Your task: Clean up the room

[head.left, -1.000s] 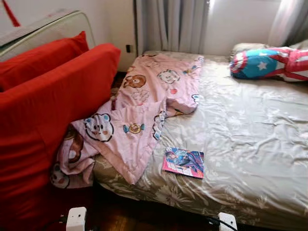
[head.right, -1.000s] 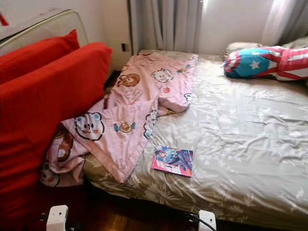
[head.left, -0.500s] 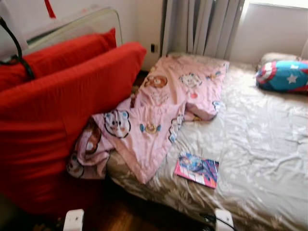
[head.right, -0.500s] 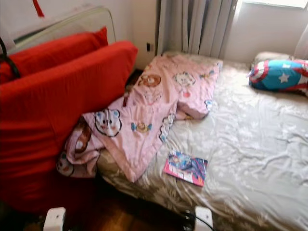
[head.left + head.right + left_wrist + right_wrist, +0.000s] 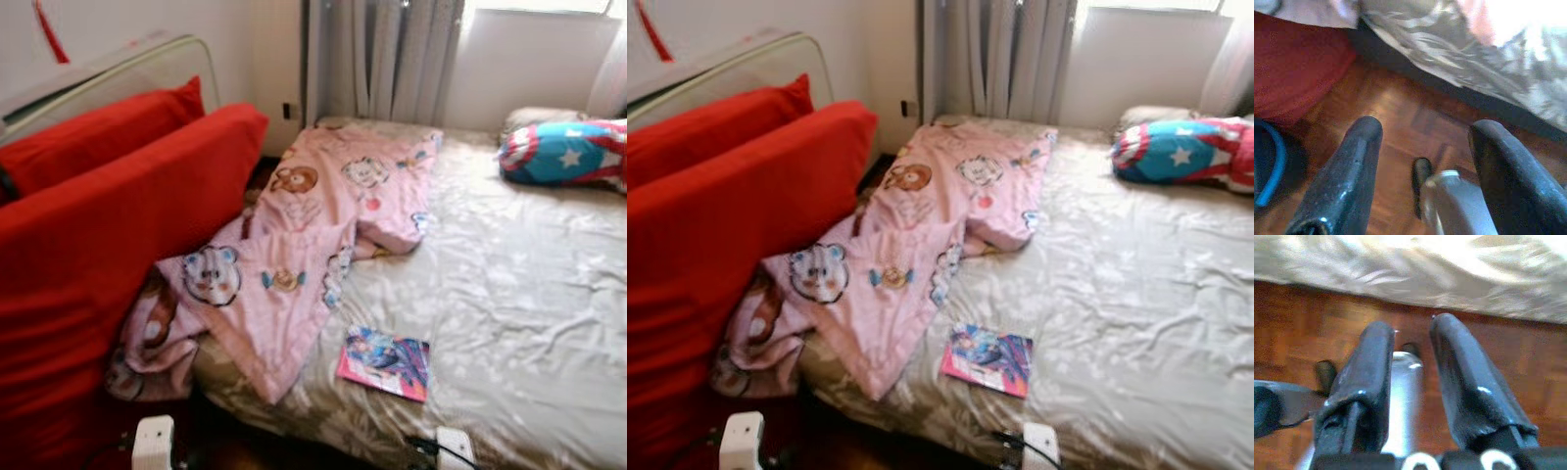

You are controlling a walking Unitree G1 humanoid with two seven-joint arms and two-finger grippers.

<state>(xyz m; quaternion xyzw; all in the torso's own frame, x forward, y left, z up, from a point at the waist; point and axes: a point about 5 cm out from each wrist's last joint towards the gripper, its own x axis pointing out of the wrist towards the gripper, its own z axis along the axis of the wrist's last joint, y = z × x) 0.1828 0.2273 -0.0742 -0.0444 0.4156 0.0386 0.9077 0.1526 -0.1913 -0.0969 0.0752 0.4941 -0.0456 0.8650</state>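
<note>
The book (image 5: 383,362) lay flat and closed on the bed (image 5: 529,294), near the foot edge, just beside the hanging corner of the pink blanket (image 5: 313,235) and apart from it. Judged to be the nearest loose item for tidying: it sat within reach of the foot edge with nothing on top of it.

The blanket lay crumpled along the left edge of the bed. Its lower end spilled over the foot corner and bunched against the red cushion (image 5: 108,264), which leaned upright beside the bed. Judged left as thrown off, not folded. A star-patterned pillow (image 5: 563,154) rested at the far right corner, by the curtain (image 5: 382,59).

Left end effector (image 5: 1422,161): hung low over the wooden floor (image 5: 1400,112), fingers spread wide, holding nothing. Right end effector (image 5: 1413,362): also low over the floor, fingers set narrowly apart, holding nothing. Both judged moving, arms down while the robot faced the bed.

View differences: the head views gave the whole bed top, book, blanket and pillow. The wrist views gave the floor and the overhanging sheet at the bed's foot edge. The left wrist view added the red cushion's base and a blue loop (image 5: 1271,166) at floor level, identity unclear. Motion blur softened all views.
</note>
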